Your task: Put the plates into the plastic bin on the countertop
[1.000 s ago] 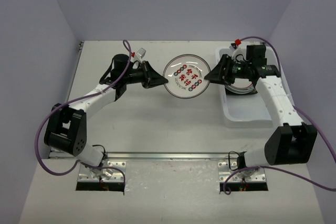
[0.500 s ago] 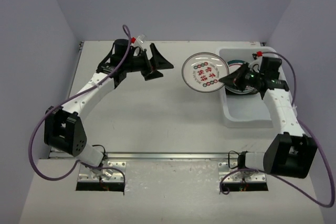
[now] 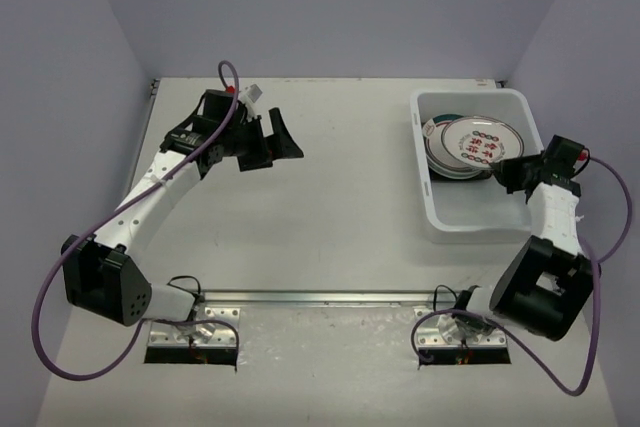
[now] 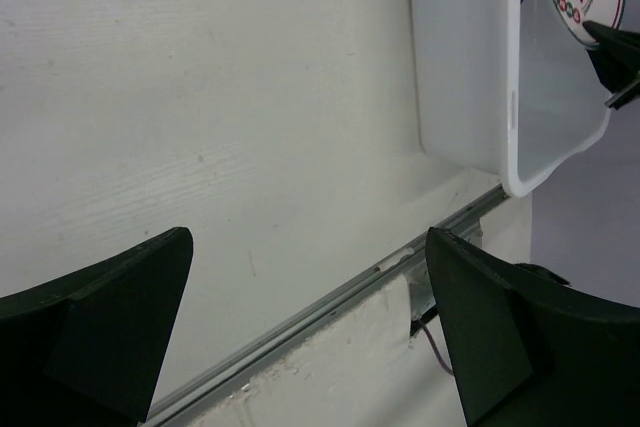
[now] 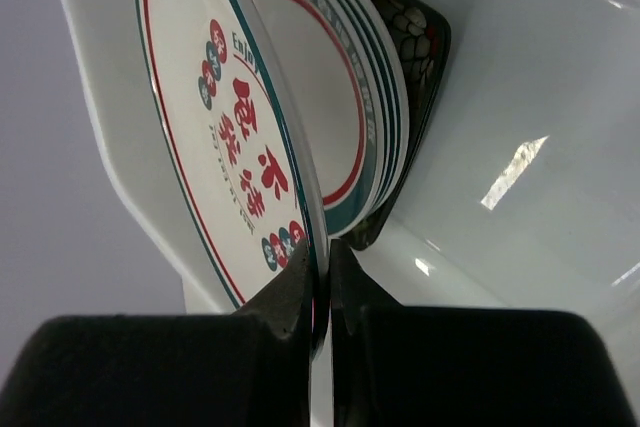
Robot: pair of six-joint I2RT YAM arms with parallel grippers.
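The round plate with red medallions (image 3: 482, 141) (image 5: 215, 117) hangs tilted over the stack inside the plastic bin (image 3: 470, 231) (image 5: 540, 97). My right gripper (image 3: 503, 169) (image 5: 326, 282) is shut on its near rim. Under it lies a stack of white plates with teal rims and red rings (image 3: 438, 143) (image 5: 345, 117), with a black floral plate (image 5: 418, 37) at the bottom. My left gripper (image 3: 276, 141) (image 4: 310, 337) stands open and holds nothing, above the countertop (image 3: 330, 207) at the back left, far from the bin (image 4: 460, 67).
A metal rail (image 3: 320, 297) (image 4: 330, 297) runs along the countertop's near edge by the arm bases. Purple cables (image 3: 90, 322) loop from both arms. The near half of the bin shows bare floor (image 3: 475, 202). Lilac walls close in the back and sides.
The left gripper let go of the medallion plate, opened and drew back to the left. The right gripper closed on the plate and carried it right, over the stack in the bin.
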